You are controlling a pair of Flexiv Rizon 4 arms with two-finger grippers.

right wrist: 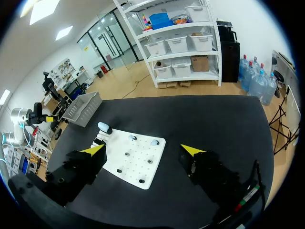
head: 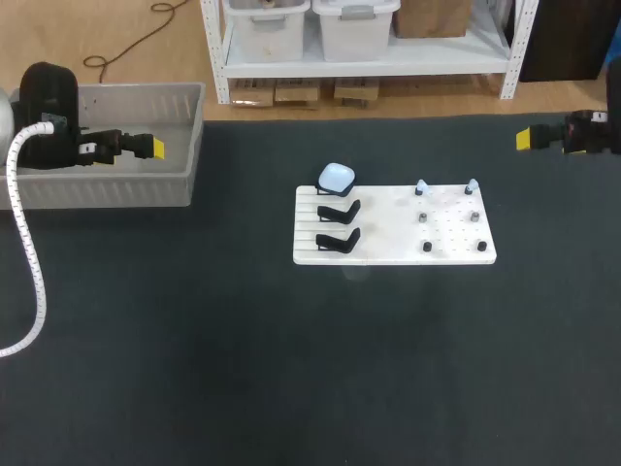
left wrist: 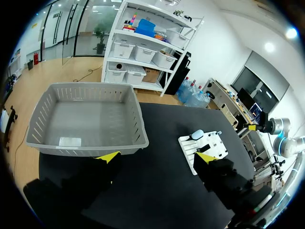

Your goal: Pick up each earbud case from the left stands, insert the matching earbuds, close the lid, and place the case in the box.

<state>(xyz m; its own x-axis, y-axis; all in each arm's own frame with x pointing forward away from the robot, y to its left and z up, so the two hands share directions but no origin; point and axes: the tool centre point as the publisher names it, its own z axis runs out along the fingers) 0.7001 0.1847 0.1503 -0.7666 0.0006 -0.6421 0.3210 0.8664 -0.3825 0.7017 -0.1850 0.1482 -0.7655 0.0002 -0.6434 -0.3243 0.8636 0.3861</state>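
Ready for the pick: the left end effector [left wrist: 157, 156] is hovering near the grey box [head: 97, 189] at the counter's [head: 194, 369] left side. Its fingers are spread and holding nothing. The right end effector [right wrist: 143, 150] is hanging equally open and empty off to the right, well apart from the white board [head: 388, 254].

The one pale blue earbud case [head: 337, 177] in sight is sitting on the rearmost of three black stands [head: 340, 210], and the two nearer the camera are standing bare. Two earbuds [head: 421, 185] are perching on the board's rear pegs.

Judging from this, lifting the case is looking like the step in hand. An approach from above, with fingers straddling the case's sides and closing squarely, should be serving best. A straight lift off the stand should then be avoiding a snag or slip, since the rounded shell is offering little to bite on.

The case's lid is shut. The left arm is covering part of the box's floor in the head view, but the left wrist view is showing the box empty apart from a small white sheet.
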